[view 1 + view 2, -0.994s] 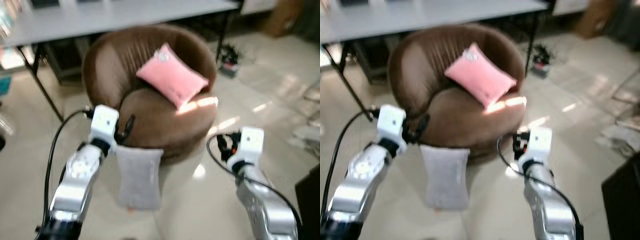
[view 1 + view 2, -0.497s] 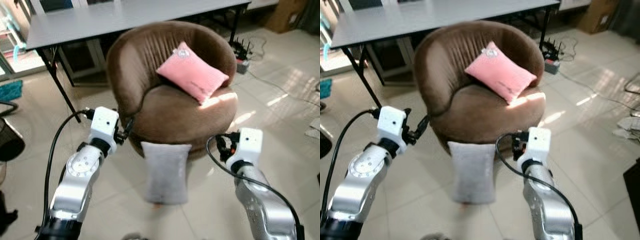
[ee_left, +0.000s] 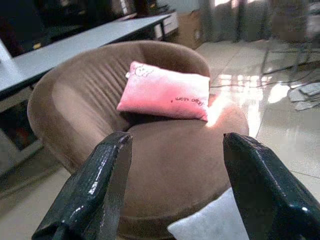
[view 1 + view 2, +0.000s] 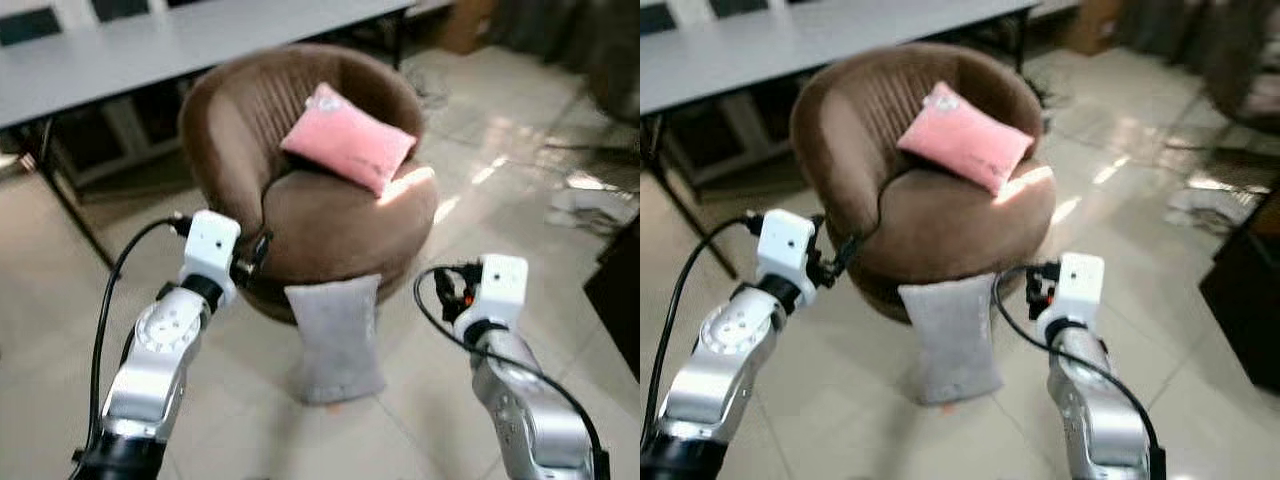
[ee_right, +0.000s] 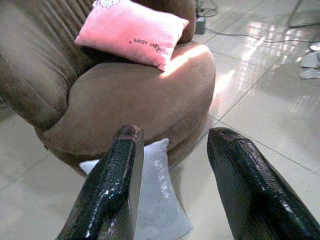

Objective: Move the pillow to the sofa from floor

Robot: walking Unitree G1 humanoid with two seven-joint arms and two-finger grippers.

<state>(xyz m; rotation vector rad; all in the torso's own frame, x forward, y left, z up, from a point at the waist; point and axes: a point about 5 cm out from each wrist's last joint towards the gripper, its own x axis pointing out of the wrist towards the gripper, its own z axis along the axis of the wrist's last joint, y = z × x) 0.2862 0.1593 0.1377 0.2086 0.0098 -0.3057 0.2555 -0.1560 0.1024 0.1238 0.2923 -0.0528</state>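
Note:
A grey pillow (image 4: 335,340) stands on the tiled floor, leaning against the front of a round brown sofa chair (image 4: 330,215). A pink pillow (image 4: 347,150) rests on the sofa's seat against the backrest. My left gripper (image 3: 177,140) is held up to the left of the grey pillow, open and empty, facing the sofa. My right gripper (image 5: 175,132) is held up to the right of the pillow, also open and empty. In the right wrist view the grey pillow (image 5: 155,200) lies low between the fingers, some way off.
A long grey table (image 4: 150,45) stands behind the sofa, with a dark leg (image 4: 65,195) at the left. A black object (image 4: 615,300) stands at the right edge. Papers (image 4: 590,200) lie on the floor at the right. Bare tiles surround the grey pillow.
The camera has swung, so the whole scene has shifted sideways. The grey pillow still leans on the sofa's front and both grippers stay open in the same pose.

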